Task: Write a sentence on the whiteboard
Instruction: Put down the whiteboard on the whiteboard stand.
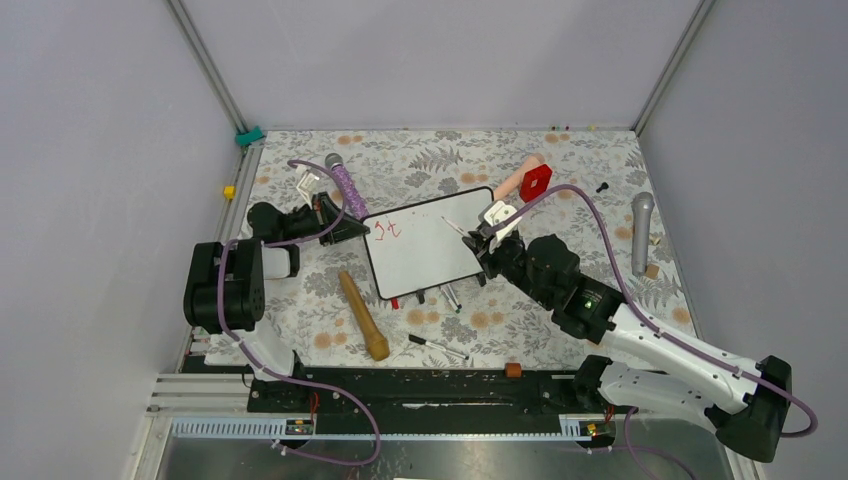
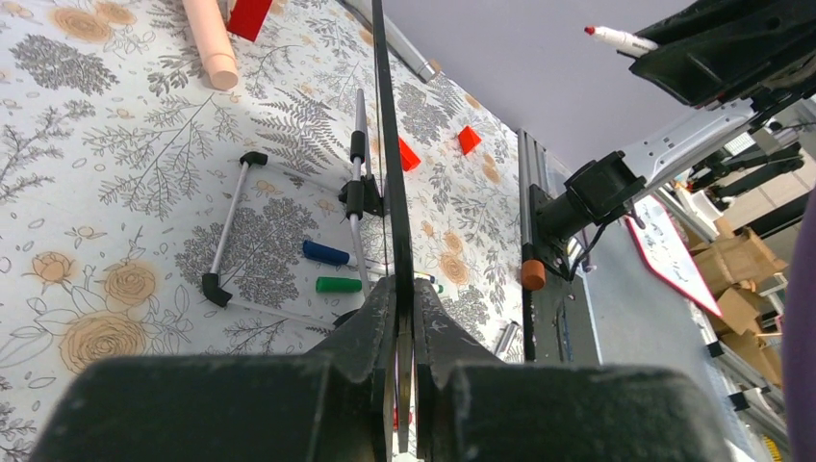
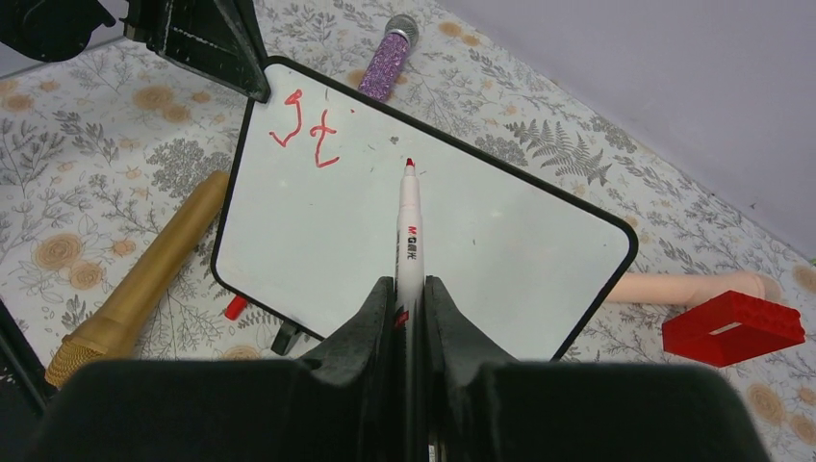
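Note:
The whiteboard [image 1: 430,250] stands tilted on its small black feet in the middle of the table. It also shows in the right wrist view [image 3: 318,231]. Of the sentence [image 3: 306,130], only red letters like "st" show, near the board's top left corner [image 1: 388,230]. My left gripper [image 1: 352,228] is shut on the board's left edge, seen edge-on in the left wrist view [image 2: 385,144] between the jaws [image 2: 404,318]. My right gripper [image 1: 487,238] [image 3: 410,294] is shut on a white red-tipped marker [image 3: 410,231], its tip held off the board [image 2: 621,40].
A golden microphone [image 1: 362,315] lies in front of the board. A purple microphone [image 1: 347,185] lies behind it. A red block [image 1: 535,182] and a peach cylinder [image 1: 512,180] are back right, a grey microphone [image 1: 641,230] far right. Loose pens [image 1: 437,345] lie near the front.

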You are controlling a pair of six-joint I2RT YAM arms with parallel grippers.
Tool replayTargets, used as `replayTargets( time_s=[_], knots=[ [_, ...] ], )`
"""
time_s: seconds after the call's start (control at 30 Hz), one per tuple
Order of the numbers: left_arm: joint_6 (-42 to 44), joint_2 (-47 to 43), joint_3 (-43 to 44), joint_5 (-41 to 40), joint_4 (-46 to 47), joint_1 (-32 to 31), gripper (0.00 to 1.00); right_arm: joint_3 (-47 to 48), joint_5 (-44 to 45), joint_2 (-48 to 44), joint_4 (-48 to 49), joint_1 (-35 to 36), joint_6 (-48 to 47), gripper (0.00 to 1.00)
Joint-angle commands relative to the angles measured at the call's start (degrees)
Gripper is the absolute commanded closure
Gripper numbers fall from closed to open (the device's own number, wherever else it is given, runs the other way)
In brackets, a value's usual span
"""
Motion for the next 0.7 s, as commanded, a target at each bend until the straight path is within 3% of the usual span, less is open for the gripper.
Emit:
replayTargets(
  time_s=[0.0,0.43,0.47,0.53,0.6,0.63,0.67],
  knots=[
    [2.95,-3.73,0.03,-2.37,3.54,0.52,1.00,0.06,2.56,-0.70,5.39,-0.23,0.90,1.00],
    [-0.64,1.15,5.20,3.64,3.64,-1.02,0.98,-3.18,1.09,-2.91,9.43,-0.23,-3.05,1.00],
    [-1.06,1.20,5.35,-1.27,3.65,-1.13,0.92,-3.22,1.13,-2.92,9.58,-0.24,-3.28,1.00],
    [-1.25,0.75,5.22,4.91,3.58,-1.14,0.67,-3.08,1.31,-2.81,9.49,-0.23,-3.69,1.00],
    [-1.10,-0.07,4.91,5.09,3.59,-1.06,0.14,-2.54,1.37,-2.75,9.00,-0.23,-3.98,1.00],
    [-1.13,-0.28,4.88,5.30,3.64,-1.06,0.03,-2.27,1.37,-2.76,8.80,-0.27,-4.24,1.00],
    [-1.29,-0.33,4.99,5.45,3.56,-1.12,0.01,-2.12,1.36,-2.76,8.70,-0.24,-4.45,1.00]
  ],
)
